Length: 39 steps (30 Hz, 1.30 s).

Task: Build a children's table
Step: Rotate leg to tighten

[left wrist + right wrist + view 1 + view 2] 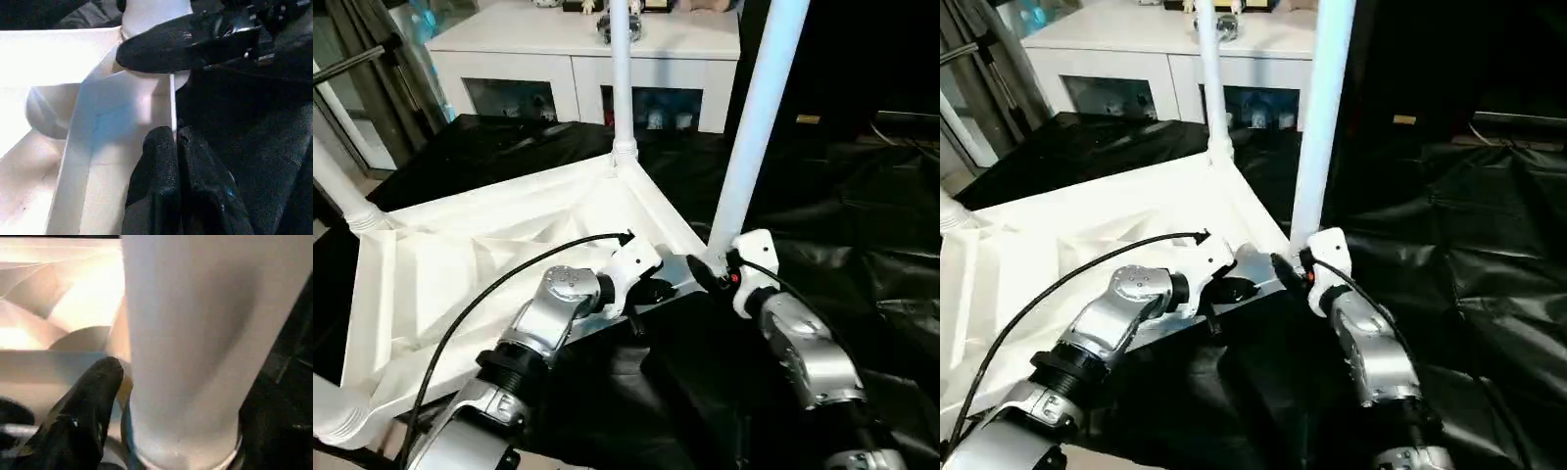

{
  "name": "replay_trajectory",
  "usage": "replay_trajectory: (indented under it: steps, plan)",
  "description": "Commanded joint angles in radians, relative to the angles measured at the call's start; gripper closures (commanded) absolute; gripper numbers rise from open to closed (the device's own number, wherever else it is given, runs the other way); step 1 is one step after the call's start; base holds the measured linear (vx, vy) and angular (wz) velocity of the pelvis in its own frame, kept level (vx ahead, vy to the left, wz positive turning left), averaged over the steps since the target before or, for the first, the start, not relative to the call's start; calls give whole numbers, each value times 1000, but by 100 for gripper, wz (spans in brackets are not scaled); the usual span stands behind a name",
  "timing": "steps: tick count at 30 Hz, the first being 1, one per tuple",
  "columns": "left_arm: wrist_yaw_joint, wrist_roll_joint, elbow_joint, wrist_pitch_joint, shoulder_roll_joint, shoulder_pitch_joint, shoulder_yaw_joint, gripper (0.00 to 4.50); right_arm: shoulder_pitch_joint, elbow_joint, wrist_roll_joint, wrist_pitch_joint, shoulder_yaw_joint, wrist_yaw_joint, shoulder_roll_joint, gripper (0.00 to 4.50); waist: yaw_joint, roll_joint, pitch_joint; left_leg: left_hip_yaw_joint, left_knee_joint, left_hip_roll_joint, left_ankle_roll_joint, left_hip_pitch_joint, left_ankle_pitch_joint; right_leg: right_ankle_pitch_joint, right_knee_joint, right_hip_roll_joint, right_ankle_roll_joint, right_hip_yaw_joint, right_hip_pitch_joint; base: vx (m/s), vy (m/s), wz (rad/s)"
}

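The children's table lies upside down on black sheeting. Its white ribbed tabletop (pixel 489 264) has one leg (pixel 621 78) upright in the far corner socket. A second leg (pixel 759 117) stands in the near right corner. Two more legs (pixel 337 191) (pixel 333 416) lean out on the left. My left gripper (pixel 651 289) is at the near rim beside that right corner. In the left wrist view its fingers (pixel 161 161) are shut with the thin rim edge (pixel 172 107) running in between them. My right gripper (pixel 710 269) sits against the base of the near right leg (pixel 186 333).
A white cabinet (pixel 587 69) with glass doors stands behind the work, with small items on top. Crumpled black sheeting (pixel 862 225) covers the surface to the right and in front. A black cable (pixel 480 294) loops over my left forearm.
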State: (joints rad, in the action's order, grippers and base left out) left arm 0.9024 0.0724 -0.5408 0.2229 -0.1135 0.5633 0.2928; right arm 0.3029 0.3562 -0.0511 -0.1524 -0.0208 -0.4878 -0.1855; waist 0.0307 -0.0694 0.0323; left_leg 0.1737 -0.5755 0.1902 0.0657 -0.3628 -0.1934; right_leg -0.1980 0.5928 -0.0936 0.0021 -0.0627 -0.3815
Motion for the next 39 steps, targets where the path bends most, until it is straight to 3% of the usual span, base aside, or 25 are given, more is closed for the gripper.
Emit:
replay_trajectory:
  steps: [1, 5, 8, 11, 12, 13, 14, 19, 24, 31, 34, 38, 39]
  plan:
    - [33, -15, 31, -26, 16, 8, 44, 450, -21, 12, -12, -15, -97, -82, 23, 102, 5, 16, -48, -9, 70, 32, -61, -3, -214, -198, -80, -50, -199, 37, 38, 0, 0, 0]
    - [100, -27, 43, -50, -24, 4, 45, 450, -23, -22, -49, 23, -78, -188, -52, 102, 10, 14, -54, -6, 57, 31, -107, -7, -115, -40, -62, -48, -250, 34, 43, 0, 0, 0]
    - [163, -39, 47, -64, -56, 3, 48, 450, -40, -71, -98, -3, -75, -311, -107, 102, 19, 15, -58, -6, 49, 32, -145, -6, -88, 45, -51, -47, -275, 35, 46, 0, 0, 0]
    - [263, -65, 54, -80, -95, 1, 51, 450, -71, -131, -153, -54, -96, -487, -188, 102, 30, 16, -55, -3, 49, 36, -155, -4, -104, 6, -53, -46, -277, 32, 46, 0, 0, 0]
    - [275, -68, 56, -81, -100, 2, 52, 450, -74, -136, -159, -59, -99, -507, -198, 102, 34, 20, -54, -3, 50, 37, -153, -2, -109, -7, -54, -45, -276, 32, 46, 0, 0, 0]
    - [294, -69, 56, -84, -111, 2, 54, 450, -78, -143, -170, -67, -105, -539, -214, 102, 37, 16, -53, -3, 52, 40, -147, -2, -119, -26, -54, -46, -278, 32, 43, 0, 0, 0]
    - [305, -70, 57, -86, -118, 2, 56, 450, -79, -148, -178, -72, -109, -557, -223, 126, 38, 16, -52, -3, 53, 40, -137, -2, -131, -48, -55, -47, -276, 32, 43, 0, 0, 0]
    - [360, -86, 47, -85, -153, 6, 66, 450, -83, -181, -209, -104, -133, -645, -268, 152, 43, 19, -50, -3, 56, 40, -106, -1, -157, -95, -57, -49, -268, 35, 41, 0, 0, 0]
    - [374, -82, 36, -91, -158, 9, 64, 450, -87, -206, -219, -131, -143, -669, -276, 191, 48, 20, -54, -3, 51, 38, -110, -2, -121, -57, -53, -50, -268, 35, 42, 0, 0, 0]
    - [332, -81, 26, -90, -143, 13, 56, 450, -110, -229, -235, -166, -153, -662, -264, 194, 55, 18, -55, -3, 51, 39, -109, -1, -119, -56, -53, -49, -267, 34, 42, 0, 0, 0]
    - [233, -61, -4, -69, -109, 33, 34, 450, -120, -215, -221, -163, -126, -576, -221, 194, 56, 18, -51, -3, 54, 40, -95, 2, -140, -90, -57, -50, -263, 35, 37, 0, 0, 0]
    - [62, -41, -34, -11, -21, 63, 2, 450, -83, -82, -116, -134, -85, -267, -79, 194, 45, 18, -44, -7, 68, 36, -30, 7, -225, -271, -76, -53, -212, 35, 35, 0, 0, 0]
    - [36, -39, -33, 1, -1, 64, 2, 450, -73, -55, -104, -142, -76, -208, -49, 194, 39, 19, -42, -8, 69, 34, -24, 4, -231, -283, -77, -52, -207, 35, 35, 0, 0, 0]
